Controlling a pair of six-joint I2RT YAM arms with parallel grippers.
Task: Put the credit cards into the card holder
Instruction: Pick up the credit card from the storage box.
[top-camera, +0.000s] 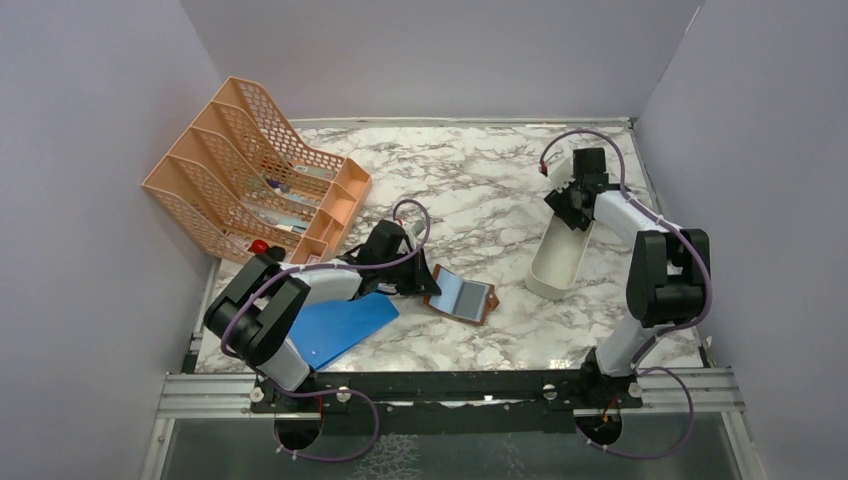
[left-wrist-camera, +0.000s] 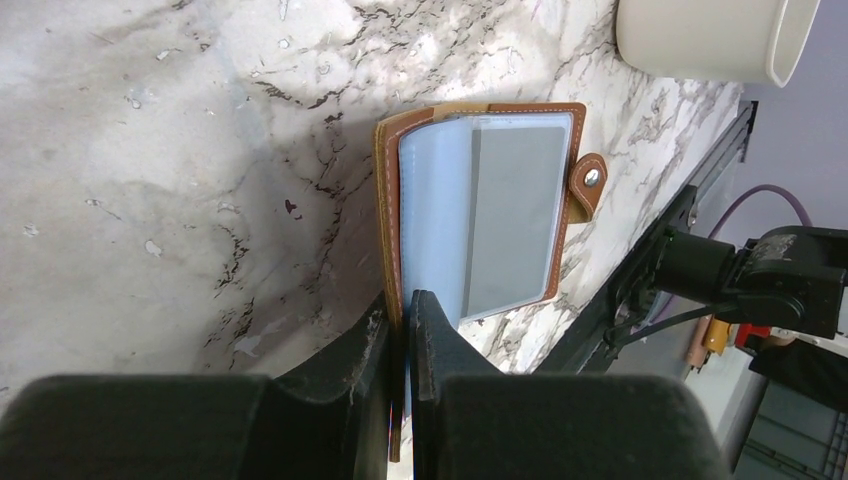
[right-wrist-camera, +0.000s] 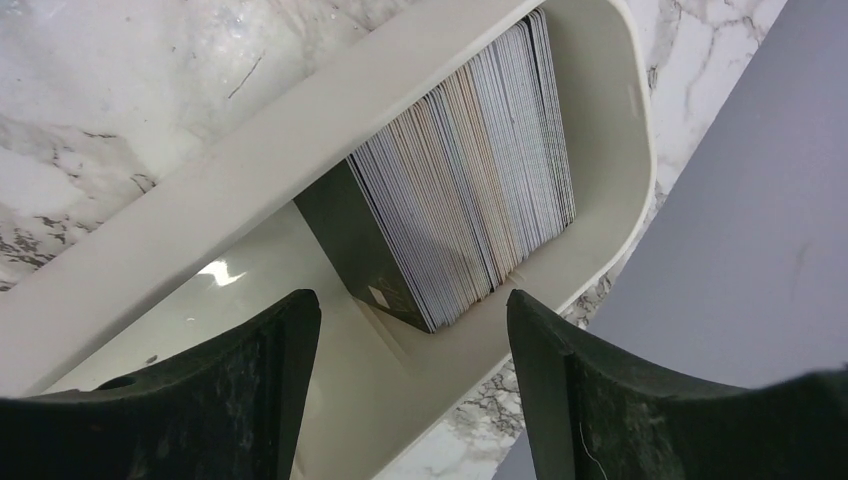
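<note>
On a marble-pattern tabletop (top-camera: 480, 180): 2 robot arms, 1 card holder, 1 white oblong tray, 1 orange mesh rack, 1 bright blue flat board.

The card holder (left-wrist-camera: 515, 220) lies open near table centre, just beside the blue board (top-camera: 345, 325). It is brown leather w/ pale stitching. Its clear plastic sleeves show light blue and grey, and 1 snap tab (left-wrist-camera: 590, 182) sits on its outer edge.

The left gripper (left-wrist-camera: 405, 305) is clenched on the card holder's edge nearest that arm, fingers almost together w/ the leather cover between them.

The white tray (right-wrist-camera: 300, 170) sits toward the R side, well apart from the card holder. Inside it, 1 tight stack of credit cards (right-wrist-camera: 470, 170) stands on edge at 1 end, too many to count. Card edges are mostly pale; the front card is dark, almost black.

The right gripper (right-wrist-camera: 412, 305) hangs over the tray, released. Its 2 black fingers (right-wrist-camera: 250, 390) are spread wide either side of the stack, grasping nothing.

The rack (top-camera: 250, 170) sits far L, w/ small items in its slots.
</note>
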